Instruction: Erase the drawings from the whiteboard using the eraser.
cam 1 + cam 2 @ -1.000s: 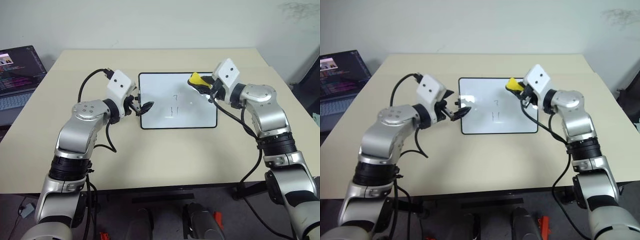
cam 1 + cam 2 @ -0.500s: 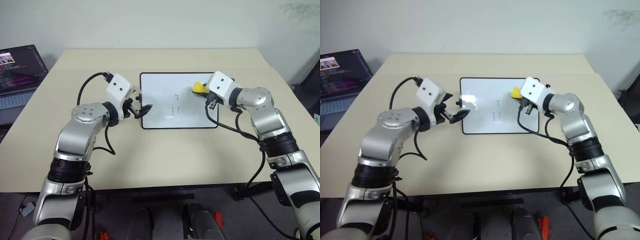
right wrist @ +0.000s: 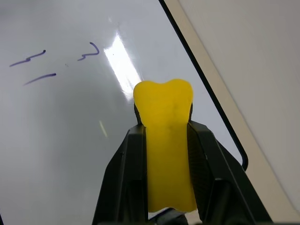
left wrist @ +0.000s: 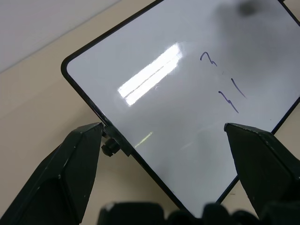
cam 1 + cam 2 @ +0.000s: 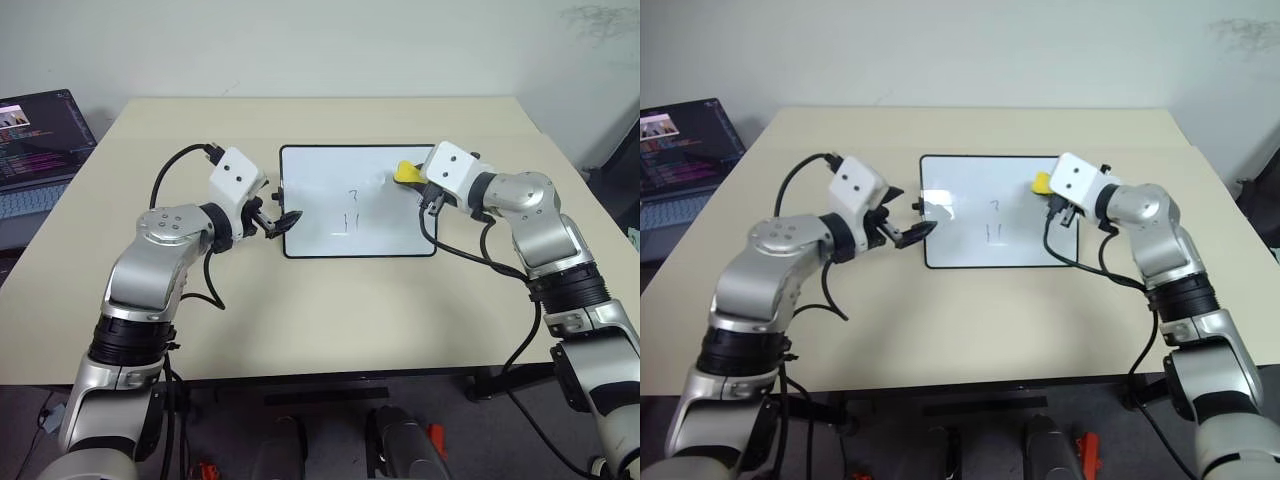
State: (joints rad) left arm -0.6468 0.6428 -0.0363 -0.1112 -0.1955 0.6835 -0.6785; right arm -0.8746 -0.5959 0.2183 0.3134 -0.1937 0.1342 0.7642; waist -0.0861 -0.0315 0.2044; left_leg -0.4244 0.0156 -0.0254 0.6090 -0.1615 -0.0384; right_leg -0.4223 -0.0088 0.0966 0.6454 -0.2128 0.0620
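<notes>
Progress: I judge the erasing not begun; all the drawings (image 5: 349, 211) are still on the whiteboard (image 5: 310, 240), mid-desk (image 5: 300, 320).
Left fingers (image 4: 89, 154): apart, astride the board's left edge, holding nothing.
Right fingers (image 3: 201, 159): clamped on the eraser (image 3: 167, 136), over the board's far right part.
Count: three strokes, one board, one eraser.
Far left: one laptop (image 5: 35, 140).

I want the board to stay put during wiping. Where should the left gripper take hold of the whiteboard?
Probably at the whiteboard's left edge, by the small black knob, coming in level from the left. The left gripper is open there, straddling the thin frame, well away from the drawings and the eraser.
</notes>
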